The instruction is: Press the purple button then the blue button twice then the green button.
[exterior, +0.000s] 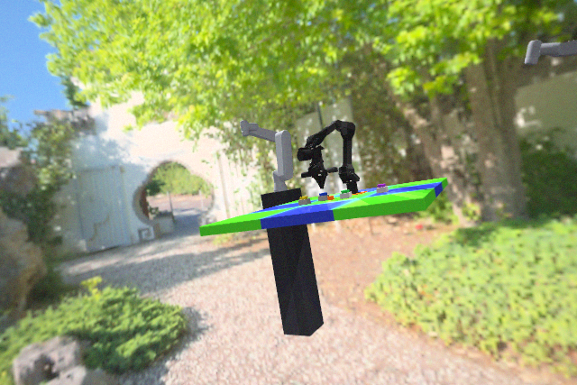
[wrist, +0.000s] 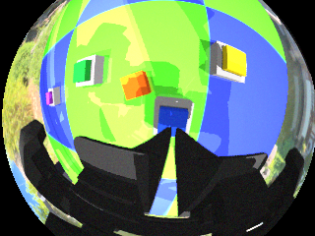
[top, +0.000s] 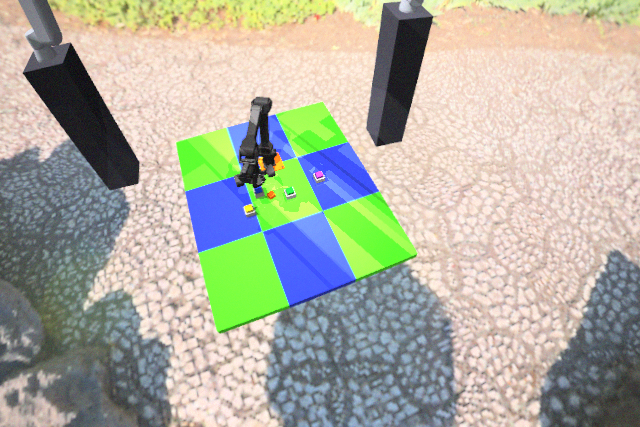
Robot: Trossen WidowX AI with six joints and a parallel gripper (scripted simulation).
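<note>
My gripper (exterior: pixel 322 186) (wrist: pixel 173 132) is shut and empty, pointing down just above the blue button (top: pixel 258 191) (exterior: pixel 323 196) (wrist: pixel 172 117). A small gap shows between fingertips and button in the exterior view. In the wrist view the tips overlap the near edge of the blue cap. The green button (top: pixel 290 190) (exterior: pixel 345 193) (wrist: pixel 83 71) stands on the green middle square. The purple button (top: pixel 318 174) (exterior: pixel 381 187) (wrist: pixel 49 97) stands on a blue square beyond it, on the right in the top view.
The yellow button (top: pixel 249 209) (exterior: pixel 304 200) (wrist: pixel 233 60) is on the other side of the blue button. An orange block (top: pixel 270 195) (exterior: pixel 331 197) (wrist: pixel 135 85) lies between the blue and green buttons. An orange patch (top: pixel 279 161) is by the arm's base. Dark pillars (top: pixel 398 76) (top: pixel 85 117) with grey arms stand beyond the board.
</note>
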